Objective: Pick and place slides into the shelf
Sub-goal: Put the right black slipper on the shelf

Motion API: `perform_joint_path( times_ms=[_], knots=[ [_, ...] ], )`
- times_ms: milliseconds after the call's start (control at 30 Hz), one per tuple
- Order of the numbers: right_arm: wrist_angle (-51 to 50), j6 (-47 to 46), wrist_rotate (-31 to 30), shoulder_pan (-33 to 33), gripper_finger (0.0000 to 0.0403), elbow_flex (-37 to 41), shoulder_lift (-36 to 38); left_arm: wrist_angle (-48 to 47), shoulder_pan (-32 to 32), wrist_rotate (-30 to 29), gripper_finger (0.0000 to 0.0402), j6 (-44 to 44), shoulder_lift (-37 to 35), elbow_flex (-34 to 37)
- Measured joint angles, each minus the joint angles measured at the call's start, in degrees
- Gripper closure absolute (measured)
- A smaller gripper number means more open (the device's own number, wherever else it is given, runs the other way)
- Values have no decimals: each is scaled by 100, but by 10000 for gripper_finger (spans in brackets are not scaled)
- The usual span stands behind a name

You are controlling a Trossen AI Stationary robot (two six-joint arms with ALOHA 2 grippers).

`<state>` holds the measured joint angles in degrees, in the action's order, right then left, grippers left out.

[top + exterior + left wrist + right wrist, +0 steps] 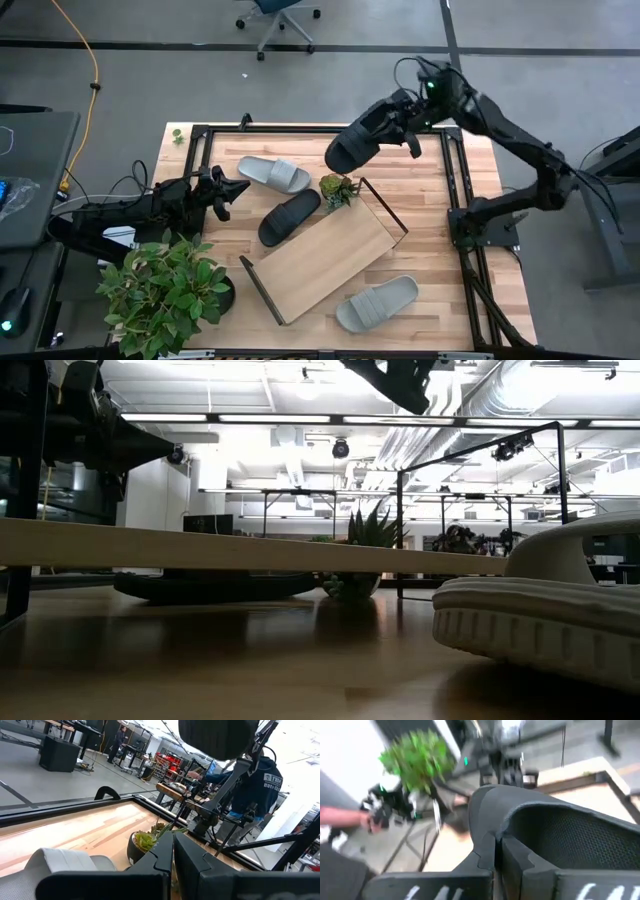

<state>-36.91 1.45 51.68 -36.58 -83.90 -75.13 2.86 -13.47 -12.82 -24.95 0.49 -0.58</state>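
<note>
No writing on the slides can be read. The right gripper (pixel 405 128) clamps a matte black slide (pixel 357 143), its footbed textured, aloft at 1 o'clock from the shelf (pixel 325 250). A second black slide (pixel 289 216) lies at the shelf's 10 o'clock. The left gripper (pixel 238 191), fingers together and empty, waits at 9 o'clock.

Floor (pixel 330 80): grey, crossed by dark seams. Office chair (pixel 280 15): blue, on castors, beyond the surface. Yellow cable (pixel 93 60): trailing across floor. Ceiling strip lights (pixel 270 418): lit, with exposed ducts (pixel 440 420). Person in dark hoodie (pixel 260 785): at far workbench.
</note>
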Motion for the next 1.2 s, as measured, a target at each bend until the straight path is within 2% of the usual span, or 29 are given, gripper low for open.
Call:
perform_joint_path(
  times_ms=[133,333,533,800,1200],
  knots=[
    [-1547,799,58,64,403,-1021,-623,-1,-2,0,396,0,0,0],
    [-2818,1552,72,551,403,-2225,-1483,-1,-2,4,396,50,0,0],
    [-3902,2118,-310,1156,403,-2917,-2237,1,-1,35,396,52,0,0],
    [-4066,2165,-328,1755,403,-2970,-2606,-1,0,37,396,70,0,0],
    [-3825,1791,-383,2501,403,-2970,-2633,-2,0,37,396,70,1,0]
  ],
)
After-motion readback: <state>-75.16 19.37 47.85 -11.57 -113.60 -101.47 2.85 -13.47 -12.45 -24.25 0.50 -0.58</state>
